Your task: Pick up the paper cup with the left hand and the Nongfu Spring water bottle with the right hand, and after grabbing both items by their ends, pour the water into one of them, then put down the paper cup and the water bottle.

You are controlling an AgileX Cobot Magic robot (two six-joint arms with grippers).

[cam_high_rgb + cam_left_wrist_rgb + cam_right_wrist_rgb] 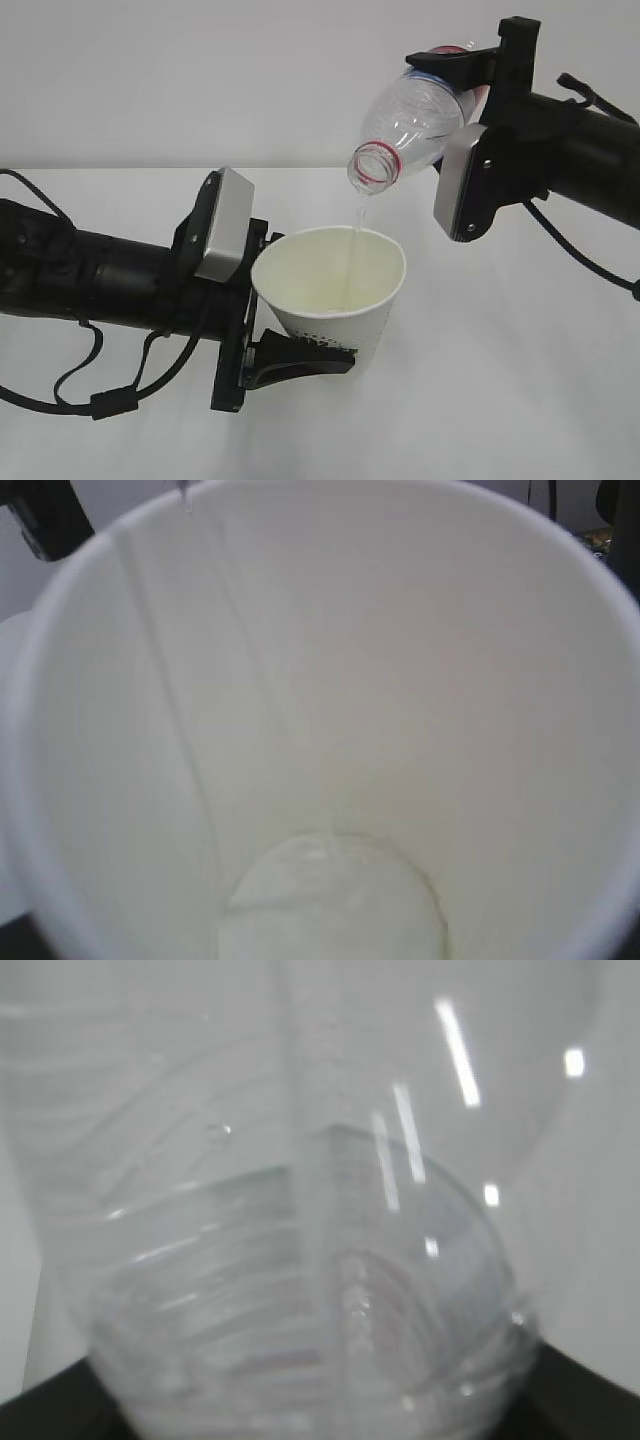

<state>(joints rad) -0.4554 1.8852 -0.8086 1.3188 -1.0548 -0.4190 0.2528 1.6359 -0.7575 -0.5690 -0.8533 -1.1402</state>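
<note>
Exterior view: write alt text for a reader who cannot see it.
A thin stream of water pours from a tilted clear plastic bottle, held by the right gripper, into a white paper cup held near its base by the left gripper. Both black arms reach in over a white table.

Left hand (290,345) low and level; right hand (455,75) raised, tilted.

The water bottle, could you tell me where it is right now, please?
In the exterior view the water bottle is upper right, held tilted by the right hand, its mouth just above the paper cup gripped by the left hand.
</note>
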